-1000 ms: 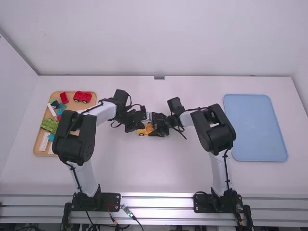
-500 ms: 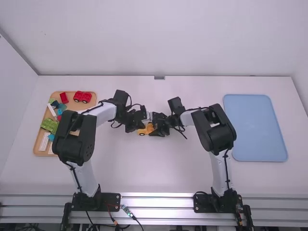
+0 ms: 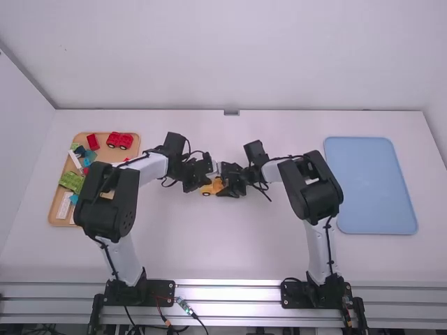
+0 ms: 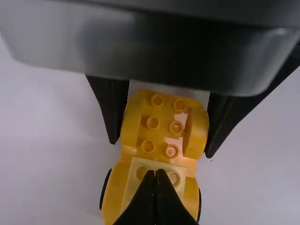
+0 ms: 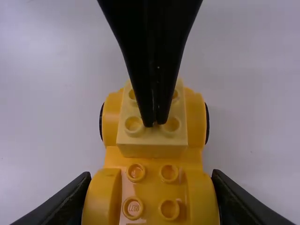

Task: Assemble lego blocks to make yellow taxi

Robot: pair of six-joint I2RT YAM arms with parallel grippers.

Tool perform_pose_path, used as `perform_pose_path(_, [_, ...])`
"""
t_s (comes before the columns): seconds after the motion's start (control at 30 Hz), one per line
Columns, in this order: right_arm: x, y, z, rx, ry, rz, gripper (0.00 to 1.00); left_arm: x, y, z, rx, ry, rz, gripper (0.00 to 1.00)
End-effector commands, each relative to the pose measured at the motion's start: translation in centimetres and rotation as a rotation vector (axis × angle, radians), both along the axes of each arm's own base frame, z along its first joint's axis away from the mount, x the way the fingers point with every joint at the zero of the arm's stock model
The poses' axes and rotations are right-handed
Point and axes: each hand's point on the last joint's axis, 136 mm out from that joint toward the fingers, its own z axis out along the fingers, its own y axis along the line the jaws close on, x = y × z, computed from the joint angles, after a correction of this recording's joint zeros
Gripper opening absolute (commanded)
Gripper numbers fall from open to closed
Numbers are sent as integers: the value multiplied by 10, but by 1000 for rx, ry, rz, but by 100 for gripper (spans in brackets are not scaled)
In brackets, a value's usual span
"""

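Mid-table, my left gripper (image 3: 198, 184) and right gripper (image 3: 228, 183) meet over the orange-yellow car base (image 3: 207, 190). In the left wrist view, my left gripper (image 4: 156, 173) has its two tips together, over the pale yellow brick (image 4: 152, 165) on one end of the base (image 4: 160, 123). Those tips reach down between the studs of the pale brick (image 5: 152, 140) in the right wrist view. My right gripper (image 5: 152, 192) has one finger against each side of the base's raised fenders, holding it. Black wheels flank the pale brick's end.
At the left, a wooden tray (image 3: 54, 209) carries a red car-shaped block (image 3: 119, 140), a green piece (image 3: 71, 182) and several other blocks. A blue tray (image 3: 370, 185) lies at the right.
The left arm's elbow has shifted slightly to the left, with its gripper still at the car. The right arm and the car base have stayed in place.
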Motion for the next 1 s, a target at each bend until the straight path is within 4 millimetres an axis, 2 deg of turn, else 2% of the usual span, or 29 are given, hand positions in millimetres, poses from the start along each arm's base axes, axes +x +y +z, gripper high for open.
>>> perform_pose_path(0.0, [11,-11,1,-43,-18,-48,43,-27,31,-46,177,119,7,2])
perform_pose_path(0.07, [12,-11,1,-43,-18,-50,43,-26,27,-39,156,116,-22,2])
perform_pose_path(0.17, [12,-11,1,-43,-17,-50,43,-17,21,-14,110,87,-69,1])
perform_pose_path(0.57, [12,-12,1,-45,-18,-52,43,18,18,33,75,-7,-78,2])
perform_pose_path(0.83, [16,-16,-5,-86,-31,-73,45,37,27,81,-12,-38,-57,2])
perform_pose_path(0.87, [16,-17,-5,-86,-30,-73,50,39,29,86,-27,-40,-53,6])
perform_pose_path(0.9, [16,-16,-5,-85,-31,-73,56,41,32,87,-34,-43,-43,14])
perform_pose_path(0.97, [16,-16,-5,-85,-31,-73,70,44,38,90,-49,-40,-16,40])
